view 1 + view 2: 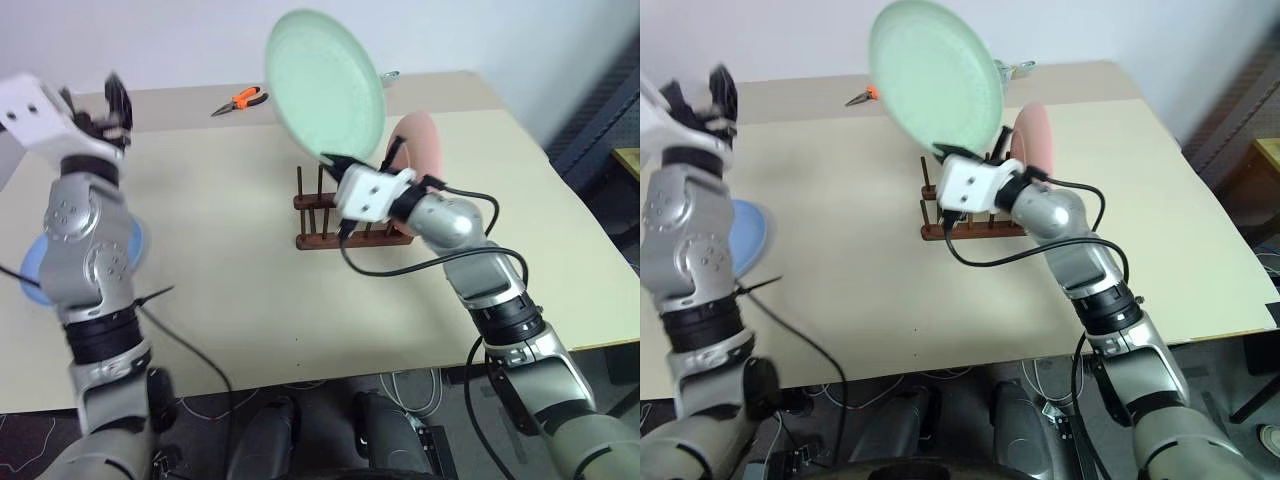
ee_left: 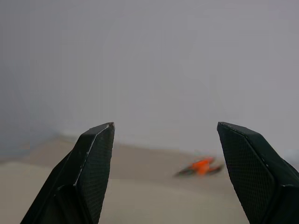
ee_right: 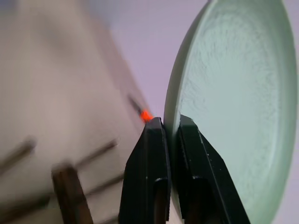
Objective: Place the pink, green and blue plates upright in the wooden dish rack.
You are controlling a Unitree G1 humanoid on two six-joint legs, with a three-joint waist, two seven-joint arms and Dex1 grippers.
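Note:
My right gripper (image 3: 170, 121) is shut on the lower rim of the green plate (image 1: 325, 85), holding it tilted in the air just above the wooden dish rack (image 1: 312, 208). The pink plate (image 1: 422, 140) stands upright at the rack's right end, partly hidden behind my right arm. At the table's left side the blue plate (image 1: 745, 235) lies flat, half covered by my left arm. My left gripper (image 2: 166, 126) is raised at the far left, well away from the rack, open with nothing between its fingers (image 2: 88, 158).
Orange-handled pliers (image 1: 240, 100) lie near the table's back edge, left of the green plate. The beige table (image 1: 230, 290) stretches between my arms, with its front edge close to me. A small greenish object sits at the back behind the green plate.

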